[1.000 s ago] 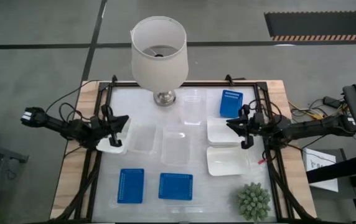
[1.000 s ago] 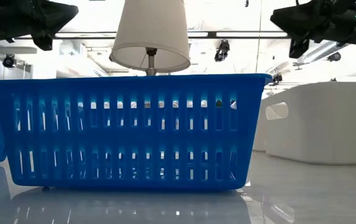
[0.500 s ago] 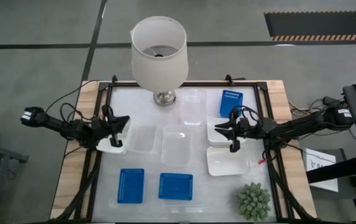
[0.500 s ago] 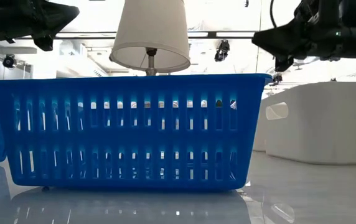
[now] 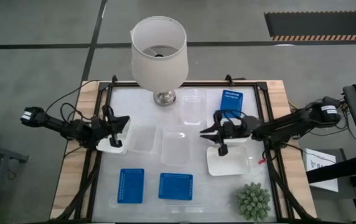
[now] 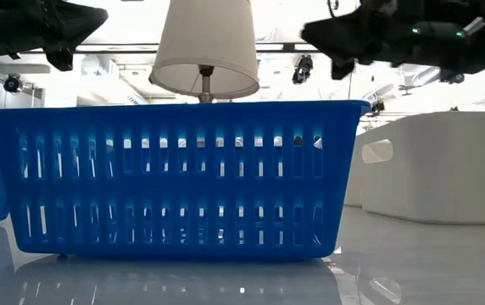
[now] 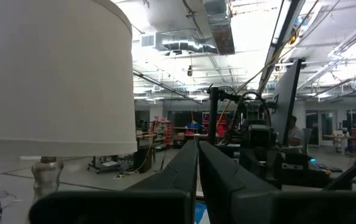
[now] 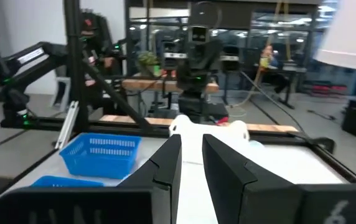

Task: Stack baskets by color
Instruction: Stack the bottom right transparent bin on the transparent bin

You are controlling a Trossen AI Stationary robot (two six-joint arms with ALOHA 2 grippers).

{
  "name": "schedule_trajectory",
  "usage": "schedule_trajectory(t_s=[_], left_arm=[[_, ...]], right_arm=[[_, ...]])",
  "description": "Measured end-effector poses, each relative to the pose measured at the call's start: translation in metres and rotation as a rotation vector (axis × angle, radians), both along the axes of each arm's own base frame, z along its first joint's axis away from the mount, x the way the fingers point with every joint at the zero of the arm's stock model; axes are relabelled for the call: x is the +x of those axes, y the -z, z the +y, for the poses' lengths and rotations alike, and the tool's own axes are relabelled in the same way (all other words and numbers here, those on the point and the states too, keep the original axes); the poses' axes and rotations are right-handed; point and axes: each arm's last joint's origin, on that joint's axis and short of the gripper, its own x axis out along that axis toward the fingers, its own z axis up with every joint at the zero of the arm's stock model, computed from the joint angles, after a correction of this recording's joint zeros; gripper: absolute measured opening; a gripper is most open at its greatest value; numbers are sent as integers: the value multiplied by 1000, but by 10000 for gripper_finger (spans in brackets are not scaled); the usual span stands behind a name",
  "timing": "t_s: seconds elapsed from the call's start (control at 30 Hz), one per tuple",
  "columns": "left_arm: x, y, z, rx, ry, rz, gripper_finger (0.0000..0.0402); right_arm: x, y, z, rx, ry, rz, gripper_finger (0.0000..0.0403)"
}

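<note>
— Where is the right end effector [image 5: 210,138]?
— It hangs over the middle of the surface [image 5: 196,200], between a clear basket [image 5: 176,148] and a white basket [image 5: 229,163]. Its fingers stand a little apart, a narrow gap.
— And the left end effector [image 5: 123,126]?
— It is at the left edge, above another white basket [image 5: 110,147], with its fingers fully closed.
— Where are the blue baskets?
— Two lie side by side at the near edge [image 5: 131,185] [image 5: 175,186]. A third one [image 5: 231,102] is at the far right, well apart from them.
</note>
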Motion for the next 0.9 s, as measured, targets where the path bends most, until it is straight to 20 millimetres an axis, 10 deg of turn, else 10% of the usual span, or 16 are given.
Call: schedule_trajectory(t_s=[0.37, 0.9], left_arm=[[1, 0, -2, 10, 48, -5, 0], [1, 5, -2, -56, 91, -10, 0]], right_arm=[[43, 0, 7, -59, -78, 197, 59], [54, -13, 41, -140, -191, 427, 59]])
